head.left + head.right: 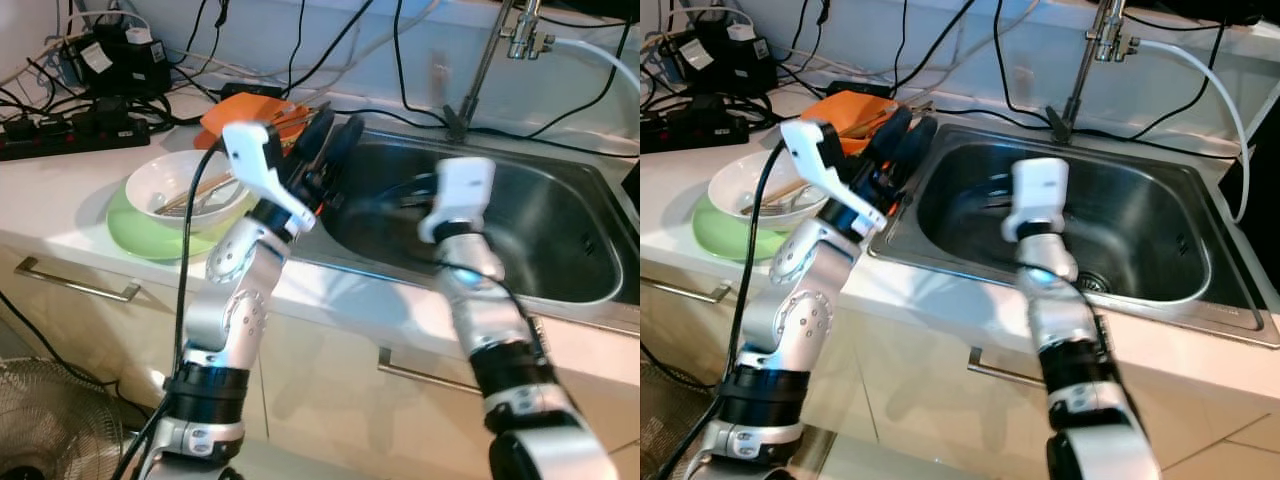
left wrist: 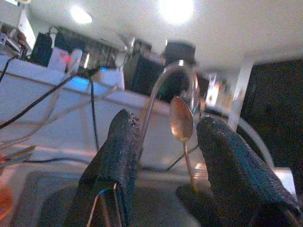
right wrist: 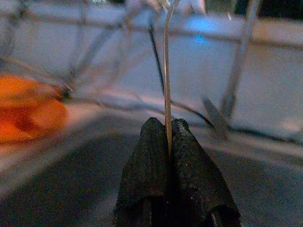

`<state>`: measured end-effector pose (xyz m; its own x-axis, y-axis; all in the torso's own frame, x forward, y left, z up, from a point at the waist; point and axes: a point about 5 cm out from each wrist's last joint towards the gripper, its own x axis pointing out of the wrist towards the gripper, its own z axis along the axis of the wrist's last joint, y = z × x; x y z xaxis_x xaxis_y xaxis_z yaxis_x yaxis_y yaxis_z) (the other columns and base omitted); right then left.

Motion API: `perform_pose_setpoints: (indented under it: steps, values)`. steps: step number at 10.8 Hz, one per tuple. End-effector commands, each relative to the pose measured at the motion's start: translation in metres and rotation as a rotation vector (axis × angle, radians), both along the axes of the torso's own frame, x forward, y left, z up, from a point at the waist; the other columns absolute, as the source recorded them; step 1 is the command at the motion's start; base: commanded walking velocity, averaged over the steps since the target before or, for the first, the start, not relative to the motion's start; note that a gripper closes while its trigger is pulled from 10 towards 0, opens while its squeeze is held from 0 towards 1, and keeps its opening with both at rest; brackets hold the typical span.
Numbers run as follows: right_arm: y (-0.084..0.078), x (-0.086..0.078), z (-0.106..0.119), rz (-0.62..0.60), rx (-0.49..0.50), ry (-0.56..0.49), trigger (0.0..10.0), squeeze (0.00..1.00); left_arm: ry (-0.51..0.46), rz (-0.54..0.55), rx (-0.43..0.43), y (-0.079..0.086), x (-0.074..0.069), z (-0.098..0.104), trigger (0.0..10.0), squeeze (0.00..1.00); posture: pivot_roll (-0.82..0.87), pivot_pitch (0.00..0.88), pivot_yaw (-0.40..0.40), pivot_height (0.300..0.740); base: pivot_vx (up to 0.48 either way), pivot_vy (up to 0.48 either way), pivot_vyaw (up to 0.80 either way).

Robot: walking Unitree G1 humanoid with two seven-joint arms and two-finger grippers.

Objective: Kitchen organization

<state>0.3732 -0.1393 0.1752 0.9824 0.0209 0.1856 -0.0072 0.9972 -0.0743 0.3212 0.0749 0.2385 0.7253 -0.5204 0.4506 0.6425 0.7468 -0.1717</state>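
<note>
Spoon (image 2: 182,124) | between shut right end effector fingers | over sink (image 1: 560,235)

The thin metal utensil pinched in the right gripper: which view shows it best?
The right wrist view: the thin metal utensil rises edge-on from the shut right gripper. In both eye views the white wrist housing over the steel sink blocks it; the left wrist view shows the same spoon from farther off.

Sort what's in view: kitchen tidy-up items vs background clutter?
Job items:
- left gripper, open and empty
- right gripper, shut on a thin metal utensil handle
- stainless steel sink
- white bowl with utensils on a green plate
- orange plastic item

Lying about:
- black power strip and cables
- floor fan
</note>
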Motion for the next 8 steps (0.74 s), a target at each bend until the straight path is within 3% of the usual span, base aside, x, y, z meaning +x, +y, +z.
perform_pose_setpoints:
  steps: [1,4,8]
  values:
    - [-0.015,0.009,-0.003,-0.076,0.003,0.081,10.0,0.00,0.077,0.035,0.113,0.001,0.002,-0.024,10.0,0.00,0.18,0.000,-0.034,0.740,0.000,0.000,0.00]
    - [-0.032,0.020,-0.013,-0.097,-0.018,0.223,10.0,0.00,0.175,0.063,0.239,0.012,-0.002,-0.059,10.0,0.00,0.19,0.000,-0.042,0.740,0.000,0.000,0.00]
    - [-0.034,0.021,-0.037,-0.076,0.012,0.405,10.0,0.00,0.243,0.063,0.354,0.012,-0.006,-0.093,10.0,0.00,0.20,0.000,-0.050,0.740,0.000,0.000,0.00]
